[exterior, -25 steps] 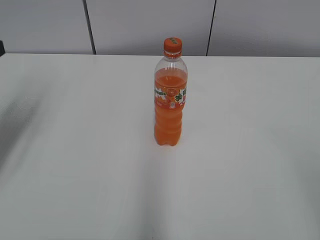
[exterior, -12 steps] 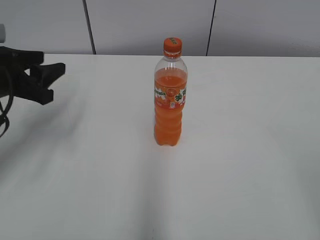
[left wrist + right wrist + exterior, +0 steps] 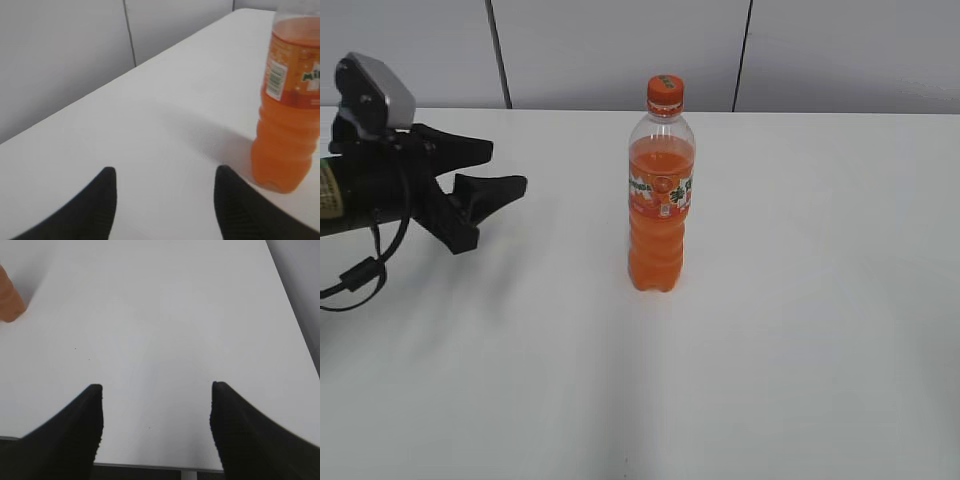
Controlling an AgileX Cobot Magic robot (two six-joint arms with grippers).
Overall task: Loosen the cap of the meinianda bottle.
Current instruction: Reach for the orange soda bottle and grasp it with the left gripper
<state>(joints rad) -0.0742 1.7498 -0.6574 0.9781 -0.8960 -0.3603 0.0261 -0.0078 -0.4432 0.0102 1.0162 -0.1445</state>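
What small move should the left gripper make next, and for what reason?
Probably move the left gripper further toward the meinianda bottle to grasp its body. The gripper is open and well apart from the upright bottle, and the cap is on and untouched; steadying the body likely comes first.

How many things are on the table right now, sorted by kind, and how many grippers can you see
Bottles: 1, the meinianda bottle, upright
Caps: 1, the cap, on the bottle's neck
Grippers: 2, the left gripper and the right gripper, both open
Total: 4
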